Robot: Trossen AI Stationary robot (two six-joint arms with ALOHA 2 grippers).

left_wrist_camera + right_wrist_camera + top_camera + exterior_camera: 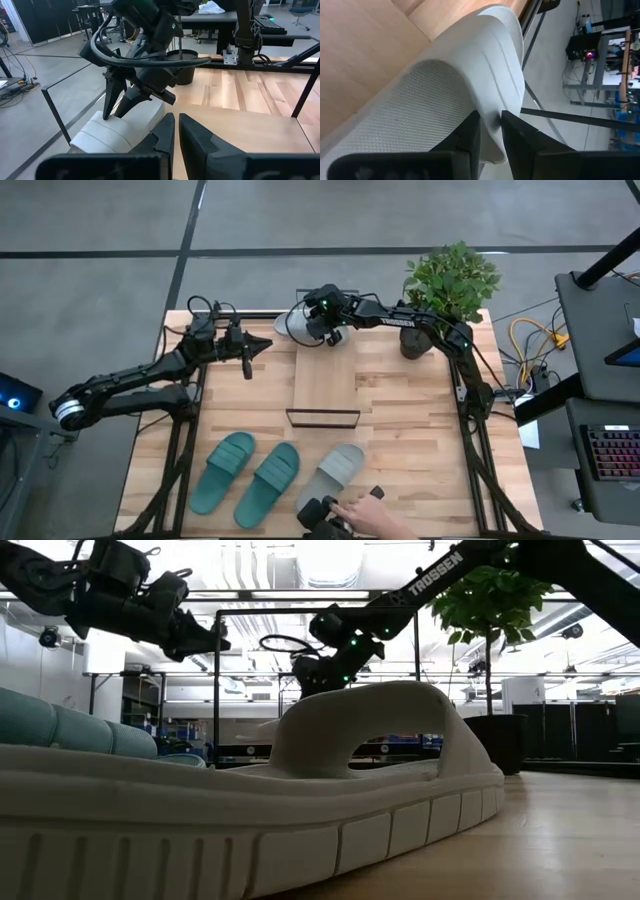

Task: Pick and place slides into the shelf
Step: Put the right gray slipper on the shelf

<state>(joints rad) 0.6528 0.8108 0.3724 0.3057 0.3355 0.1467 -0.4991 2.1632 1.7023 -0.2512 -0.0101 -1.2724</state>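
Note:
A pale grey slide [293,324] lies at the table's far edge, on the shelf's far end, with my right gripper [490,134] shut on its strap. My left gripper [176,136] hovers shut just left of it, above the table and pointing at it. A teal-green pair [245,478] lies sole-down at the near left. The second grey slide [335,470] lies beside that pair and fills the low view [300,800]. My right gripper pinches the grey slide's strap at its edge [494,117]. One finger [467,135] is under the strap over the dotted footbed, the other [517,137] on the strap's outer face. The fingers slant down from the table's right. The sole is clear of the table.
A potted plant [450,285] stands at the far right corner. A person's hand [362,512] reaches in at the near edge beside the near grey slide. The shelf's wooden top is bare but for the grey slide at its far end.

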